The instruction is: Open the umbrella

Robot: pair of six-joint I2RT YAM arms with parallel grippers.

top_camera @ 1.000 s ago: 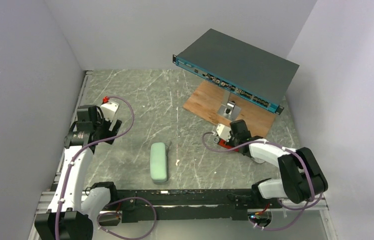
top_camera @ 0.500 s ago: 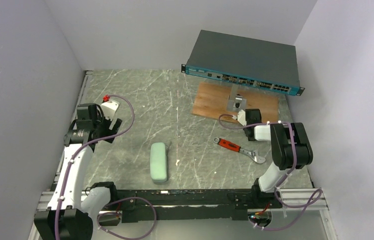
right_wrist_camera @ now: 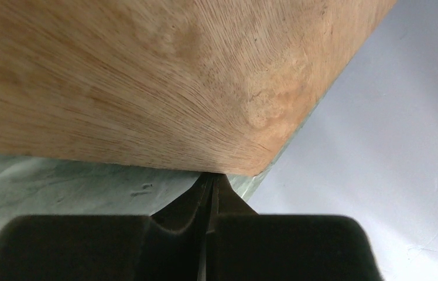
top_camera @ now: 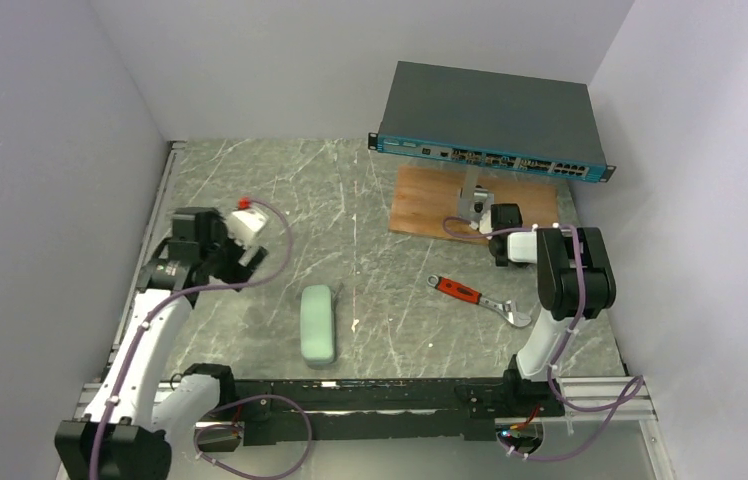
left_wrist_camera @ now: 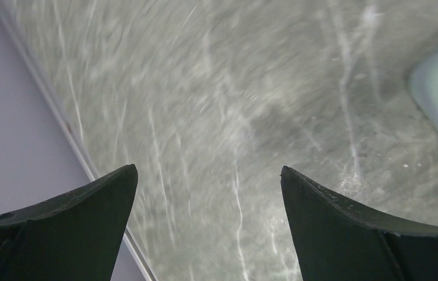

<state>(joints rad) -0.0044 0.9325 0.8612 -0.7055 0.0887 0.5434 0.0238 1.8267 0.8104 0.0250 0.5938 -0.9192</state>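
1. The left claw (left_wrist_camera: 208, 170) stood wide open with nothing in it, above bare marble surface (top_camera: 280, 190) toward the left edge. Its wrist view was blurred.
2. The right claw (right_wrist_camera: 212, 178) was shut tight, fingers pressed flat together with nothing between them. Their tips pointed at the edge of a wooden board (top_camera: 420, 195) near the far right corner. Whether they touched the wood could not be told.
3. The umbrella's place could not be told from the three views.
4. The mint-green case (top_camera: 318, 322) lay closed close to the near edge, left of the middle. It was well apart from both claws, and one end of it showed at the right of the left wrist view.
5. A wrench (top_camera: 478, 297) with a red handle lay flat right of the middle, between the case and the right arm.
6. A dark network switch (top_camera: 495, 120) with a teal front sat raised over the board, above a small metal bracket (top_camera: 470, 203), along the far edge.
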